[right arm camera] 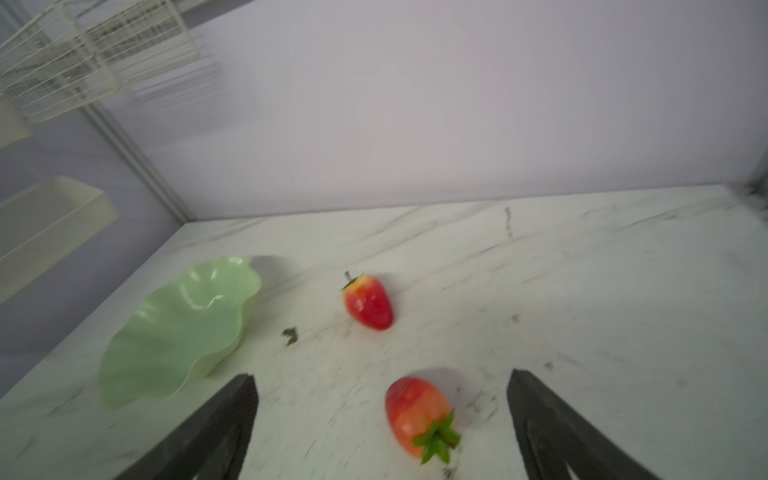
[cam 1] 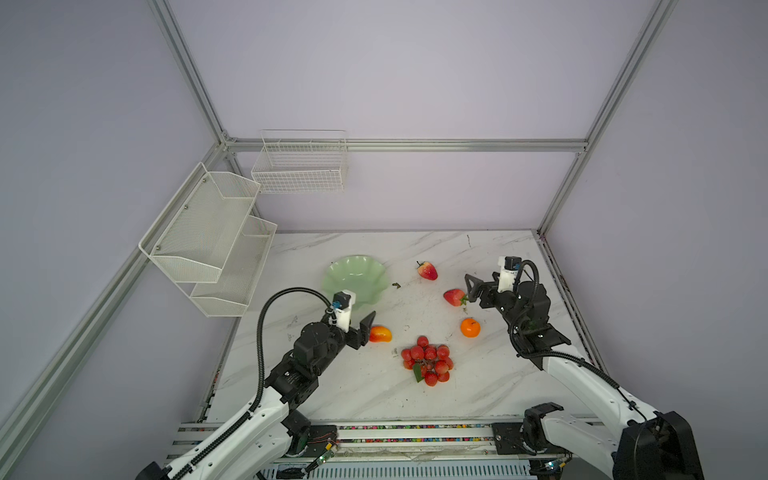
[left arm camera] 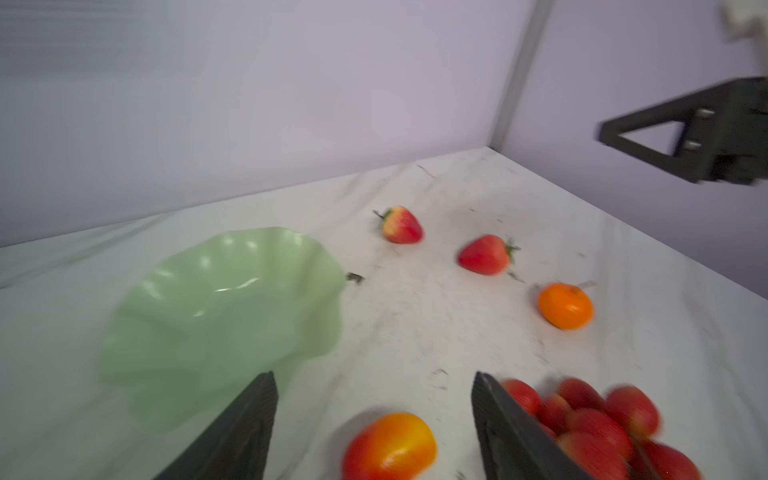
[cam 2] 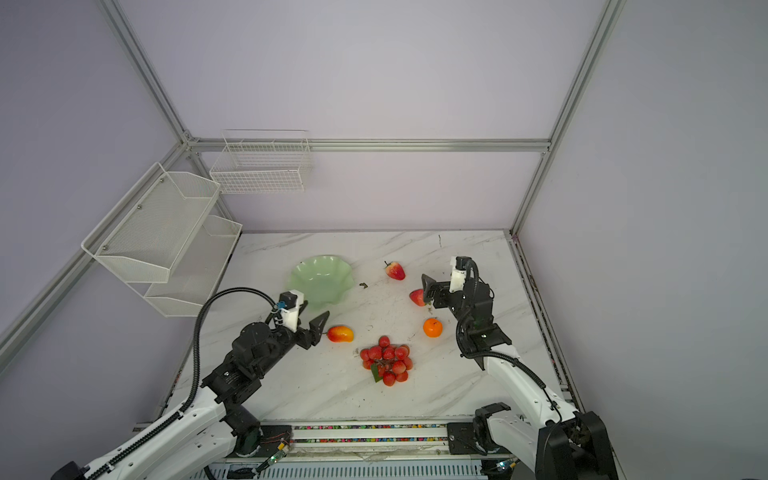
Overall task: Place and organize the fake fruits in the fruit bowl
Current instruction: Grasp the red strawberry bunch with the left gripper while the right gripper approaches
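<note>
The pale green fruit bowl (cam 1: 353, 275) stands empty at the back left of the marble table. A red-yellow mango (cam 1: 380, 333) lies in front of it, and my left gripper (cam 1: 368, 330) is open high above the table, not touching the mango. Two strawberries (cam 1: 428, 271) (cam 1: 454, 297) lie to the right. My right gripper (cam 1: 468, 291) is open high above the table. The orange mandarin (cam 1: 470, 327) and the bunch of red berries (cam 1: 428, 359) rest on the table nearer the front.
White wire baskets (cam 1: 208, 237) (cam 1: 299, 166) hang on the left and back walls above the table. A small dark scrap (cam 1: 396, 285) lies just right of the bowl. Aluminium frame posts (cam 1: 552, 216) stand at the table's back corners.
</note>
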Robot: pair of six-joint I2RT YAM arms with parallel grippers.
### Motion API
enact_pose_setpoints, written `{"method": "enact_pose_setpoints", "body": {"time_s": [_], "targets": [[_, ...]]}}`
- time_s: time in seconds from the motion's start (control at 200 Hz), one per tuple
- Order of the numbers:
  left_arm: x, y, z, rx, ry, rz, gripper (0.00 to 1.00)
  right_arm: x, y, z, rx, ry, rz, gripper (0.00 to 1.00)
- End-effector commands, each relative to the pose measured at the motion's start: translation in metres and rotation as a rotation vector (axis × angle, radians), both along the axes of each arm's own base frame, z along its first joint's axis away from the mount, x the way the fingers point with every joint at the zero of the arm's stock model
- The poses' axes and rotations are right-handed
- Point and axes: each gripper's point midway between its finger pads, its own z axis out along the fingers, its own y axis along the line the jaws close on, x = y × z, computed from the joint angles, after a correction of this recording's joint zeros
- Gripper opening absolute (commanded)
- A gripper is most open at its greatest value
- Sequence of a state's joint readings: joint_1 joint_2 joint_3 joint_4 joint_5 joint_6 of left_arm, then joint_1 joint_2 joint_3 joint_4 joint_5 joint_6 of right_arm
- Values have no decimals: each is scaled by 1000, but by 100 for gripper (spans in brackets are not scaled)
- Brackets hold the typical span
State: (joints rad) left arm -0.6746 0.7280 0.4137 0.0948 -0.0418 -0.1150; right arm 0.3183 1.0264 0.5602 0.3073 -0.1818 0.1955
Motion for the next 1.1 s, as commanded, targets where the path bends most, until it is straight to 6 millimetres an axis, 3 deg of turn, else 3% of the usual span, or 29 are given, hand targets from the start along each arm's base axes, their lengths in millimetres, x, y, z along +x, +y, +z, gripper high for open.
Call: {"method": "enact_pose_setpoints", "body": {"time_s": [0.0, 0.13, 0.29, 0.53, 0.655, 0.87, 1.095], "targets": [[-49, -57, -1, 75, -29, -308, 71, -48, 37, -18, 135, 190, 192, 97], [-77, -98, -10, 172, -93, -480, 59, -71, 35, -40, 266, 358, 146, 97], [-83, -123, -19, 222, -136, -561, 56, -101, 39, -58, 376, 489, 139, 97], [-78, -137, -19, 227, -197, -584, 58, -136, 44, -69, 383, 596, 205, 97], [-77, -144, -18, 219, -211, -601, 58, -152, 50, -85, 394, 699, 249, 97], [-77, -160, -18, 208, -215, -648, 56, -170, 49, -91, 400, 741, 282, 97], [-81, -171, -27, 225, -191, -707, 38, -174, 49, -85, 408, 718, 303, 97]]}}
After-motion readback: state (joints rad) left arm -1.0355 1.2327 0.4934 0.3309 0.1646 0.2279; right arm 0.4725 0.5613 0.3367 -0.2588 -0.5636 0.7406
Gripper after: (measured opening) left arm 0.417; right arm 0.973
